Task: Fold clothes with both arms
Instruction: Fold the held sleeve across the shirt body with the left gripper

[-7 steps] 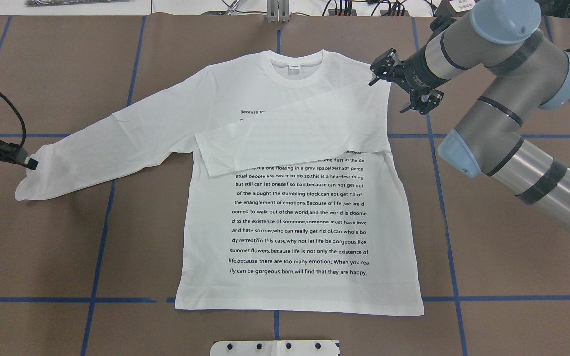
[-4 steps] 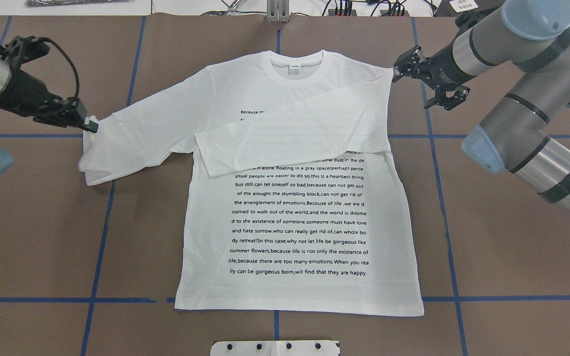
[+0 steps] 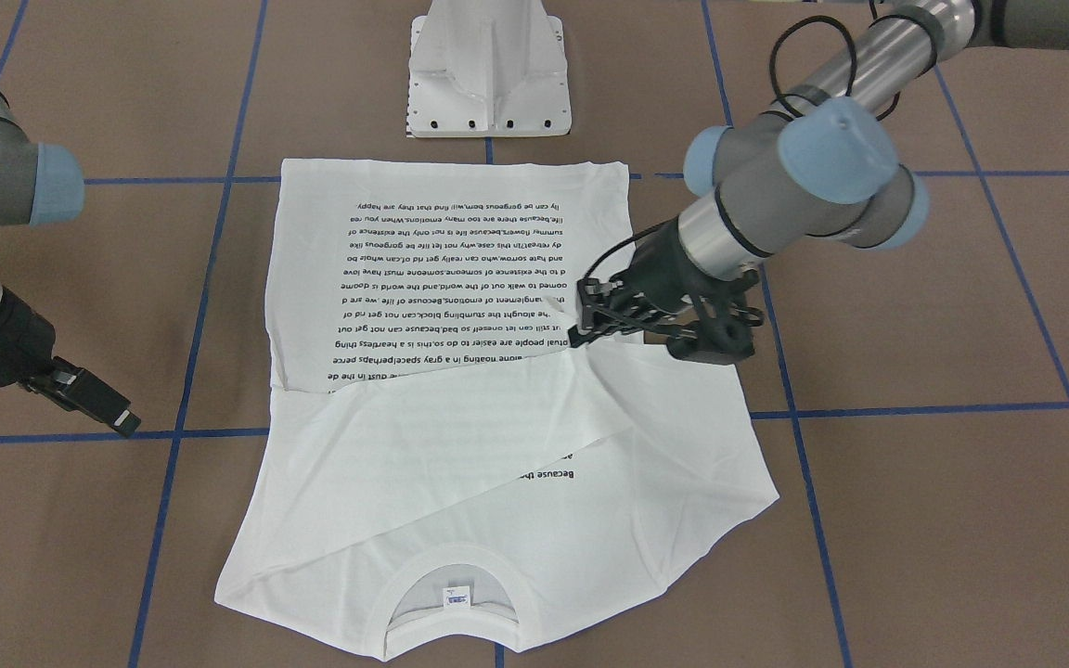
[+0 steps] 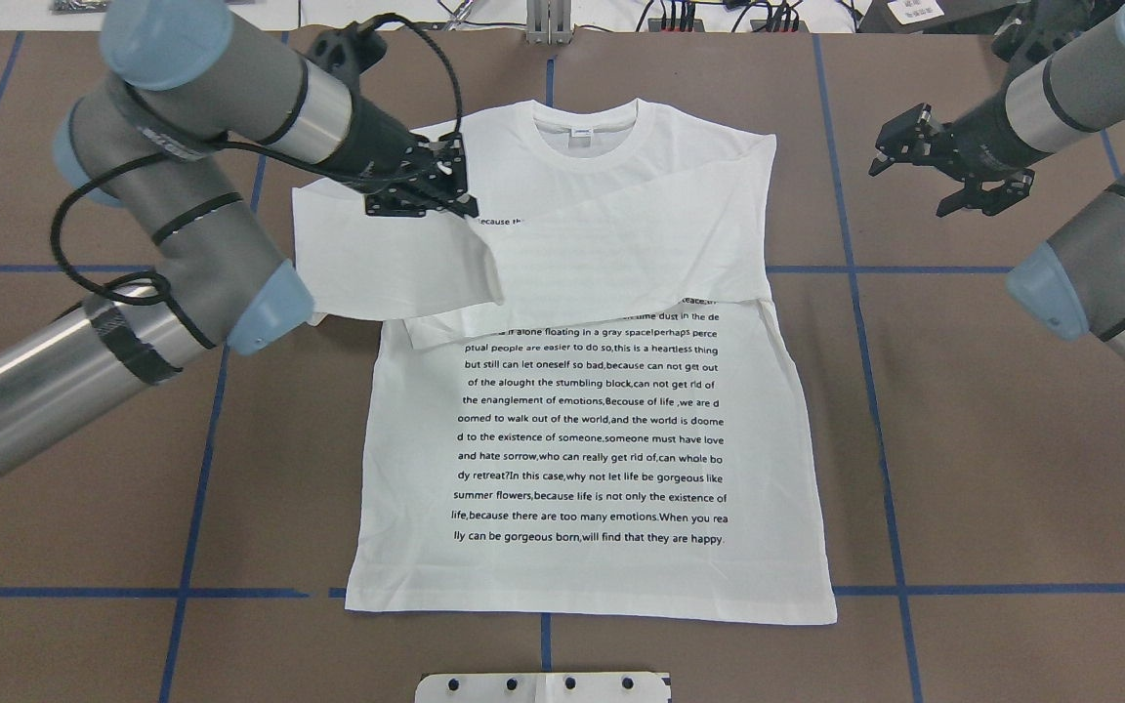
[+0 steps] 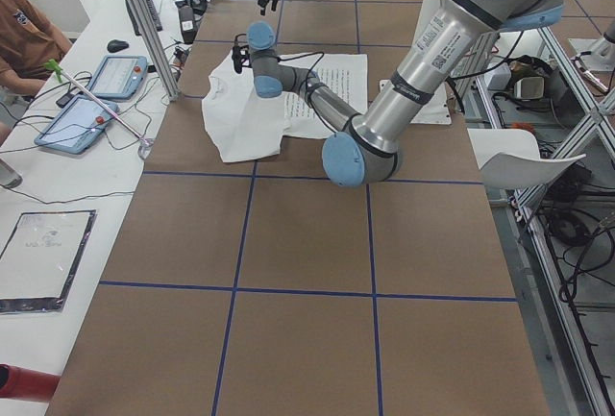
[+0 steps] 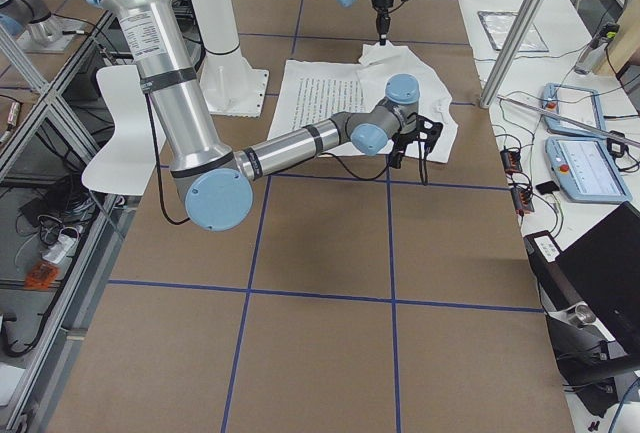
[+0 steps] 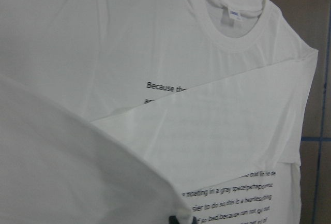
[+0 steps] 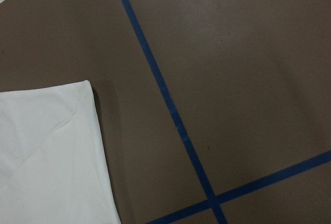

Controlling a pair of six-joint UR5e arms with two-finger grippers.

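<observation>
We logged a soft white cotton T-shirt (image 4: 582, 430) with a ribbed round collar and a black text block. It lay flat on the brown, blue-taped table (image 4: 963, 439), right sleeve folded across the chest. The left pincer (image 4: 450, 195) was clamped on the left sleeve's cuff, above the chest. The right pincer (image 4: 911, 186) gaped, apart from the shirt's right shoulder.
</observation>
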